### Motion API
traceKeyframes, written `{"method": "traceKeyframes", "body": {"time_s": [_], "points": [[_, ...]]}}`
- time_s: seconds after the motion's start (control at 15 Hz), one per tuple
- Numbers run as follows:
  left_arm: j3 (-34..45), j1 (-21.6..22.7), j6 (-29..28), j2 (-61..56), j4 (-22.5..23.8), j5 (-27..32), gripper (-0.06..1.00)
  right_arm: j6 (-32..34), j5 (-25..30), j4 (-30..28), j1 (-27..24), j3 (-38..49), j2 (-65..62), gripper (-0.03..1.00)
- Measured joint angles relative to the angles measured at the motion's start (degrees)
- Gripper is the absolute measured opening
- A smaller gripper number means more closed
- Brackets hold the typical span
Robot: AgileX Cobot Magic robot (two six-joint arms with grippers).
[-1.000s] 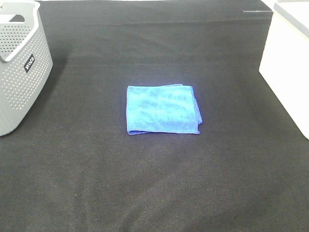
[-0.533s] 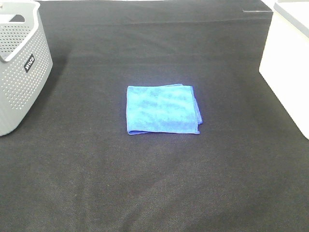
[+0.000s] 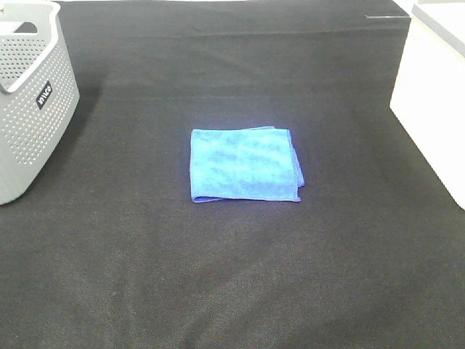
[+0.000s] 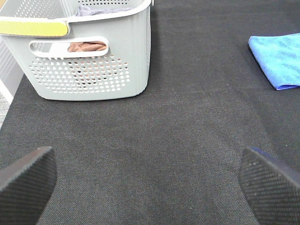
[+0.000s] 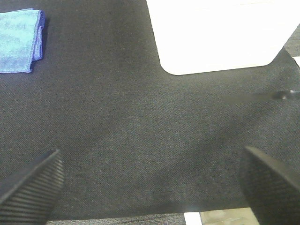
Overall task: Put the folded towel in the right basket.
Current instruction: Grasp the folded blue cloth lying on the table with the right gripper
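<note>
**Towel flat at mid-table, both grippers wide open**

At the left of the high view stands the grey basket (image 3: 29,102), perforated, on the black table (image 3: 232,291); the left wrist view shows a brown cloth (image 4: 86,46) inside it, seen through the handle slot. The left gripper (image 4: 150,187) hangs over bare table near this basket; its fingers (image 4: 28,183) are spread far apart and hold nothing.

The towel (image 3: 243,165) lies flat in the middle of the table, well apart from both baskets and touching neither; it is blue and folded into a rectangle only a little wider than it is deep. Its long axis runs left to right across the high view, with its sides about square to the table's edges. The stacked layer edges show along its right side, facing the white basket (image 3: 432,102).

That basket stands at the right edge of the table. The right gripper (image 5: 150,187) hovers over bare table near it, its fingers (image 5: 30,187) likewise spread wide with nothing between them.

Against the frame half a second ago, the high view shows no difference; towel and baskets lie exactly as before.
</note>
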Motion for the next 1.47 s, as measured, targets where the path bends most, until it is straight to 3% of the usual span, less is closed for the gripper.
{"method": "traceKeyframes", "body": {"time_s": [0.4, 0.53, 0.67, 0.87, 1.13, 1.33, 1.47], "points": [[0.00, 0.00, 0.00, 0.00, 0.00, 0.00, 0.99, 0.23, 0.34, 0.00, 0.00, -0.63, 1.72, 0.98], [0.00, 0.00, 0.00, 0.00, 0.00, 0.00, 0.99, 0.29, 1.03, 1.55, 0.00, -7.33, 13.06, 0.98], [0.00, 0.00, 0.00, 0.00, 0.00, 0.00, 0.99, 0.69, 3.84, 5.90, 0.00, -21.43, 34.32, 0.98], [0.00, 0.00, 0.00, 0.00, 0.00, 0.00, 0.99, 0.06, 5.56, 9.45, 0.00, -36.61, 54.89, 0.98], [0.00, 0.00, 0.00, 0.00, 0.00, 0.00, 0.99, -3.67, 0.06, 19.54, 0.06, -49.85, 76.95, 0.98], [0.00, 0.00, 0.00, 0.00, 0.00, 0.00, 0.99, -4.30, -2.12, 22.29, 3.78, -55.41, 86.23, 0.98], [0.00, 0.00, 0.00, 0.00, 0.00, 0.00, 0.99, -4.87, -5.27, 24.47, 9.68, -60.73, 97.06, 0.98]]}}
